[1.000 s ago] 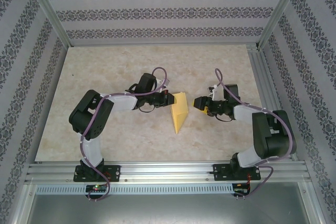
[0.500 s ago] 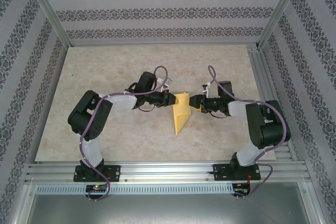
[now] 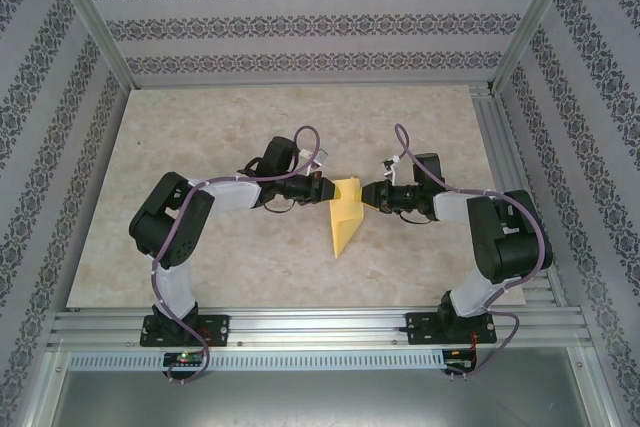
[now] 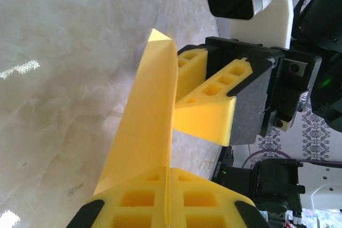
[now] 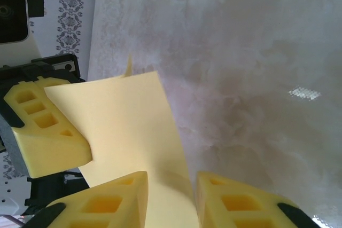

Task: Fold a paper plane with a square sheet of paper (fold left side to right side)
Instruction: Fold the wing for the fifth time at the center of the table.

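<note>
1. Nearest us, along the bottom of the top view, both arms rise from the bench (image 3: pixel 200 247) edge. They bend inward so their tools meet at the centre of the frame, one on each side of the work.
2. The paper (image 3: pixel 342 215) sits just below centre, a narrow yellow wedge. Its point aims at the lower edge and its wide end lies up between the tools. In the left wrist view the wide end stands up off the bench rather than lying flat.
3. The left tool (image 3: pixel 322 189) is shut tight on the paper's left edge. In its own view the pads (image 4: pixel 133 206) meet at bottom centre with the thin sheet in the seam. We judge this grip to be an anchor that keeps the folded layers from sliding while the other side is worked.
4. The right tool (image 3: pixel 366 195) straddles the right edge with its jaws part-way open. In its own view the paper runs down between the two pads at the bottom of the frame, and we see no pinch yet. We judge it is placed to take that edge for the left-to-right fold.
5. Farther up, the bench runs on to the patterned walls (image 3: pixel 300 27).
6. A second ago the right tool stood just beside the paper, right of centre. It has since swung in to the paper, and its jaws are narrowing. The left arm and the paper look unchanged.
</note>
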